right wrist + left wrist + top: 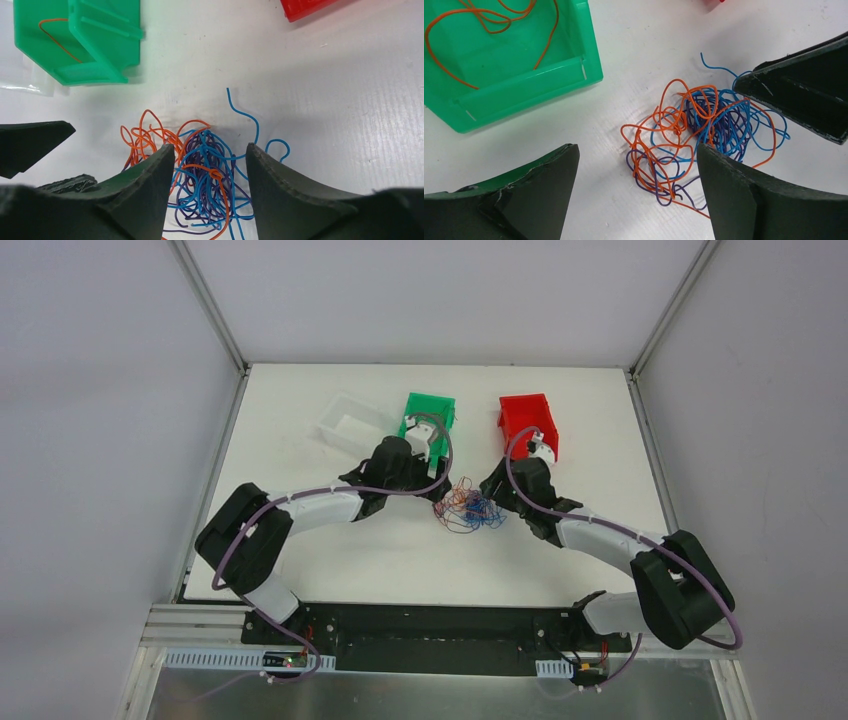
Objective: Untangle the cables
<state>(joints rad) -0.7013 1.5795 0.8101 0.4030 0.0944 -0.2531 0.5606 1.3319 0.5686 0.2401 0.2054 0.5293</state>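
The cables (472, 508) lie as one small tangle of orange, blue and dark purple wires on the white table, between my two grippers. My left gripper (441, 496) is open just left of it. In the left wrist view its jaws (636, 147) stand wide around the tangle's orange and purple side (669, 150). My right gripper (497, 500) is closing at the tangle's right. In the right wrist view its jaws (210, 147) straddle the blue and purple strands (205, 175) while closing on them. One separate orange cable (489, 20) lies inside the green bin (549, 80).
The green bin (430, 402) and a red bin (528, 420) stand behind the tangle, and a clear tray (345, 425) stands at the back left. The red bin's edge (305, 7) shows in the right wrist view. The grippers are close to each other.
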